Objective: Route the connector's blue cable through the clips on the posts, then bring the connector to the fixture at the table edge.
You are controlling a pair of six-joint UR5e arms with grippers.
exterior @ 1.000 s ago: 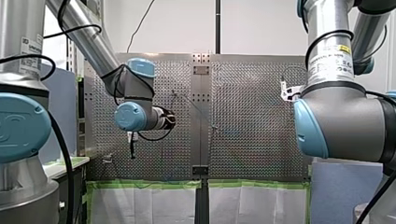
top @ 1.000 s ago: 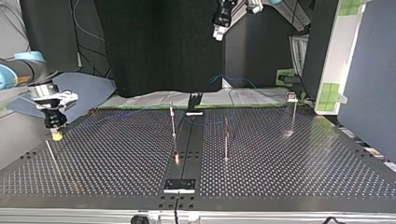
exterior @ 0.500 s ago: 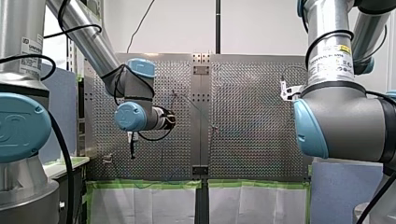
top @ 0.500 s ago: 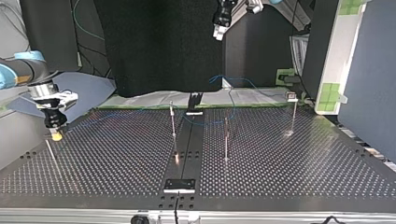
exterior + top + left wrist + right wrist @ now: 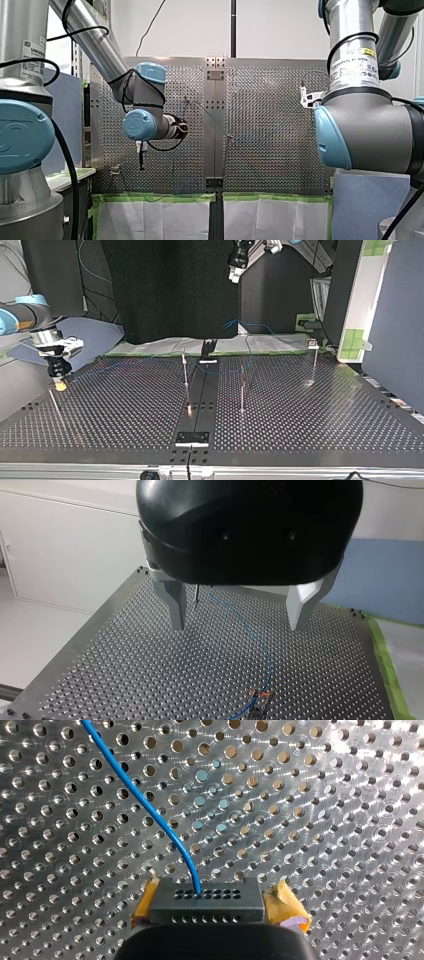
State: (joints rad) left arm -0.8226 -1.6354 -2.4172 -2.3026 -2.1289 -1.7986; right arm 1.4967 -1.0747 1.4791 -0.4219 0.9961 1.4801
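In the right wrist view a dark grey connector [image 5: 206, 902] sits between the yellow pads [image 5: 287, 906] of my right gripper [image 5: 215, 912]. The pads flare just off its sides, so the gripper is open. The blue cable [image 5: 150, 815] leaves the connector and runs ahead over the perforated table. At the top view's left, my right gripper [image 5: 60, 385] stands low by the table's edge. My left gripper [image 5: 239, 627] hangs high over the table, open, its metal fingers [image 5: 176, 605] wide apart with nothing between them; it shows again high in the top view [image 5: 234, 276]. The cable [image 5: 252, 635] curves below it.
Thin posts [image 5: 185, 371] [image 5: 242, 390] stand mid-table, and one post with a clip [image 5: 313, 345] stands at the top view's right. A black bracket [image 5: 208, 349] sits at the far edge and a small plate [image 5: 192, 438] near the front. Blue cable slack [image 5: 250, 326] loops behind the table.
Neither arm has moved in the front or top views. The loop of blue cable behind the table has not moved.
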